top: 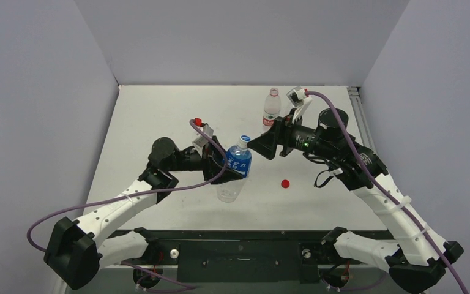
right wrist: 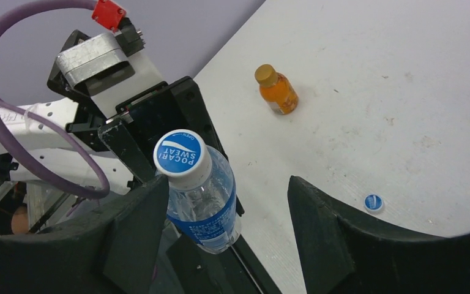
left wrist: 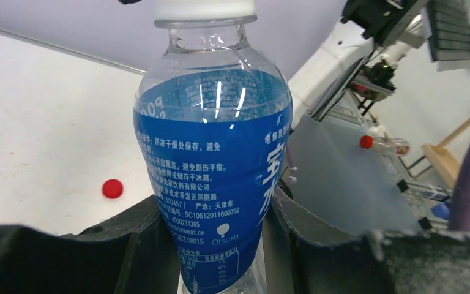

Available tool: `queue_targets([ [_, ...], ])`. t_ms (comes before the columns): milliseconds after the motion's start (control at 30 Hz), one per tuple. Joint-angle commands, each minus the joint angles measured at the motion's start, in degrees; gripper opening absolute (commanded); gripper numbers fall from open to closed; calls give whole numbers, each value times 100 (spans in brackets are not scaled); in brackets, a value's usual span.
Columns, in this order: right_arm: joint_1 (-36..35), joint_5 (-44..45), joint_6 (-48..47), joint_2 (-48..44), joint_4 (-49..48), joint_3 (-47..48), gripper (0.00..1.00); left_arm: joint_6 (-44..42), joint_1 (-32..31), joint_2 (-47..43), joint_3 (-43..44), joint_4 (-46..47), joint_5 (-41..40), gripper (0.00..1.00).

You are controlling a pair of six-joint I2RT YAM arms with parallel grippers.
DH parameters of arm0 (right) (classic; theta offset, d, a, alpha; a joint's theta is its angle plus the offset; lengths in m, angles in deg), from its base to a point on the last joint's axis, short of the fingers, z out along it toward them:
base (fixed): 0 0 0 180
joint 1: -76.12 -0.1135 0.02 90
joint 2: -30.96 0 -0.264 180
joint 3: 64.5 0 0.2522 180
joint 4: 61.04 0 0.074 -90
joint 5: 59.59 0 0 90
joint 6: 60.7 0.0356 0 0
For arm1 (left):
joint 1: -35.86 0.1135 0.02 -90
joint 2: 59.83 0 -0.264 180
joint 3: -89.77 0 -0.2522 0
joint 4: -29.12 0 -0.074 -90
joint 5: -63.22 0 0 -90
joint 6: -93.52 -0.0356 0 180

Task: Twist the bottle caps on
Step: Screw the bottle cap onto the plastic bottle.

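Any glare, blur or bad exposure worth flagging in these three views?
Top external: even light, soft shadows, sharp. Left wrist: white glare streaks on the bottle, its cap cropped at the top edge. Right wrist: cap lettering crisp, the near fingers nearly black, without detail.

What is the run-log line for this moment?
left claw: shut on blue bottle | right claw: open by its cap | red cap: loose on table
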Motion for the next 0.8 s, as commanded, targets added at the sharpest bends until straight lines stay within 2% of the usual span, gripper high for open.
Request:
queue_targets([
  [0,-269,-414,-195,28,-622,30,66,869,22,82,-6,1116,753,0],
  [200,-583,-272,-114,177,-815,113,62,978,13,163,-10,1216,817,0],
  [367,-679,-155,8,203,-942,98,50,1007,-4,239,-28,1291,831,0],
  [533,-697,-133,183,145,-1101,80,46,921,-29,280,-74,1206,762,0],
  [767,-828,59,138,78,-870,67,26,591,-22,235,33,861,489,0],
])
